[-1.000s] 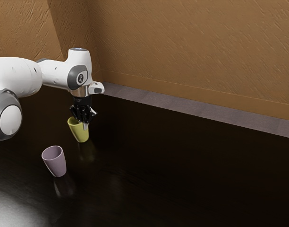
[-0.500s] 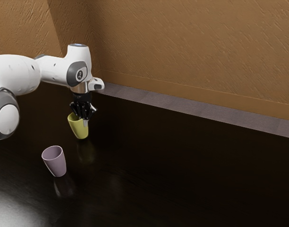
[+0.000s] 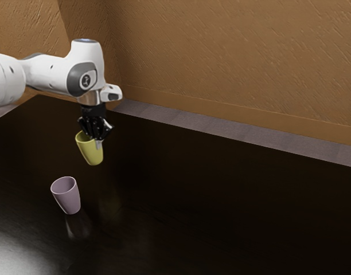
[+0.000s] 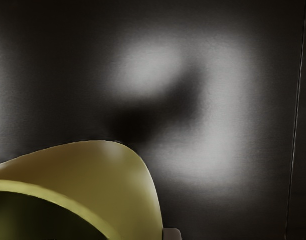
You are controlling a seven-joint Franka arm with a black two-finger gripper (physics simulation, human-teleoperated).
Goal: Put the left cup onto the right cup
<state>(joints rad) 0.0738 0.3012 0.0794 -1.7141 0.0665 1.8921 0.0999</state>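
I have the yellow-green cup pinched at its rim by the jaws, one finger going down the outer wall on the side nearer the exterior view's right. It hangs under the hand, and its base appears to be off the table. Its mouth faces up, but its long axis is tilted, with the rim leaning toward the exterior view's left and the narrower base swung toward the right. In the wrist view the same cup sits blurred just under my hand, its dark inside partly visible, with the glossy table beyond it.

The lilac cup stands upright on the table, mouth open upward, below the held cup in the exterior view and a little to its left. The two cups are apart. I can see partly into the lilac one. The arm reaches in from the exterior view's left, with the brown wall behind.
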